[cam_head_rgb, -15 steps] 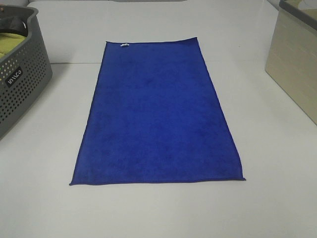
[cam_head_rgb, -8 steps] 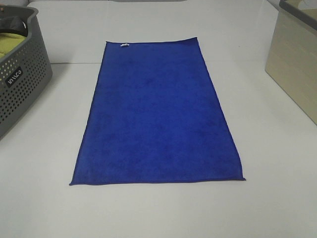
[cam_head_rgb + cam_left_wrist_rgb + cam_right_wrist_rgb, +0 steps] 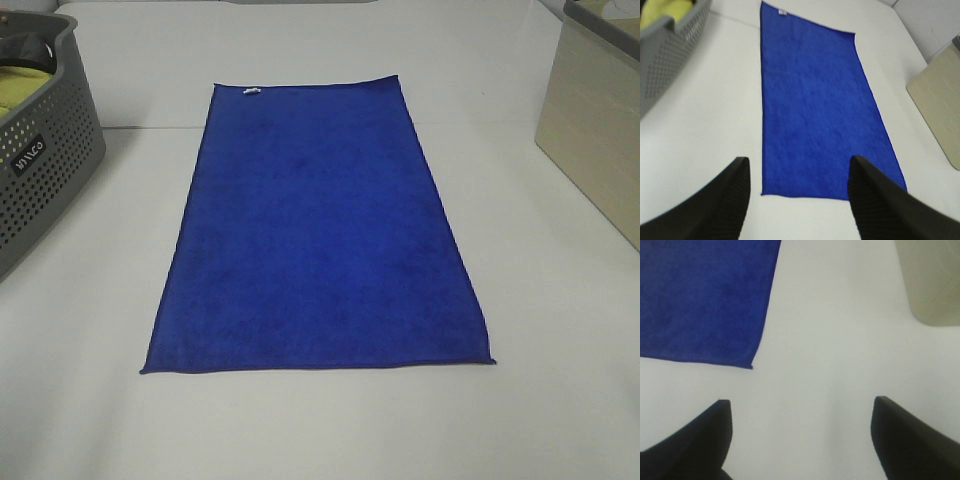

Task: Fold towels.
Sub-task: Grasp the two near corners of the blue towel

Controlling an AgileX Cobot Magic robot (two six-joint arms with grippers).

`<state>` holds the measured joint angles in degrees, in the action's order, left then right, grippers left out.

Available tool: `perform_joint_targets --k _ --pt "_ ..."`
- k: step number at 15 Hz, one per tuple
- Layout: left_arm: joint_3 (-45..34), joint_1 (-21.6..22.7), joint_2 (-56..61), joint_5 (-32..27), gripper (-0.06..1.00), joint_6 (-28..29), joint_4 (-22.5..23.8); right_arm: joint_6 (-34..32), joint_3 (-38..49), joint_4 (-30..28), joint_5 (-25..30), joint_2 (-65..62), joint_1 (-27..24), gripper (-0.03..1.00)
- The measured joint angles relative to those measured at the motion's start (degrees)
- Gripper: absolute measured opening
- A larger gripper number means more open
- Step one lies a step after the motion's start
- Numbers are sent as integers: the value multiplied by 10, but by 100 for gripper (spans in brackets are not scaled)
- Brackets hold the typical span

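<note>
Towel [image 3: 315, 230] — plush blue rect., flat

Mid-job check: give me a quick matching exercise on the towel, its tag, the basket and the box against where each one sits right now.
Things:
1. blue towel
2. white tag
3. grey basket
4. beige box

Places:
A. at the right edge of the high view
B. on the towel's far short edge
C. spread flat and unfolded in the middle
D. at the left edge of the high view

Pairs: 1-C, 2-B, 3-D, 4-A.
</note>
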<state>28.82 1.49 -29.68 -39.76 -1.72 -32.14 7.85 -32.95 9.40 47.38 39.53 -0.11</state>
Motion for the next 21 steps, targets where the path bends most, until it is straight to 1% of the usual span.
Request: perform_joint_targets --k 2,3,5,6,7,8,9,11,13,15,16,18,19,21 --pt "0 0 -101 1 56 -72 -77 0 -45 17 13 116 0 74" --pt "0 0 -157 1 56 -117 -123 0 -71 29 29 174 0 74" --pt "0 0 -258 -4 56 -230 -227 0 -113 53 49 278 0 74" --pt "0 0 -284 -5 56 -257 -252 2 -124 61 51 303 0 74" --pt "0 0 -329 -5 56 -299 -299 9 -139 76 52 342 0 74" --pt "0 0 -381 -5 57 -336 -332 25 -151 95 52 378 0 74" --pt "0 0 -426 -4 59 -372 -356 46 -159 117 50 410 0 74" --pt "3 0 -511 -3 64 -423 -394 98 -166 164 42 470 -3 74" --pt "13 0 -576 -3 66 -464 -419 135 -166 194 34 519 -7 74" --pt "29 0 -621 -3 66 -504 -441 178 -166 246 28 563 -36 74" --pt "37 0 -642 -2 66 -523 -449 213 -166 286 21 583 -52 74" --pt "53 0 -678 0 66 -563 -461 269 -166 350 19 615 -59 74" --pt "60 0 -696 0 66 -576 -467 292 -166 370 19 631 -59 75" --pt "70 0 -730 0 66 -587 -468 311 -166 381 18 666 -60 76"
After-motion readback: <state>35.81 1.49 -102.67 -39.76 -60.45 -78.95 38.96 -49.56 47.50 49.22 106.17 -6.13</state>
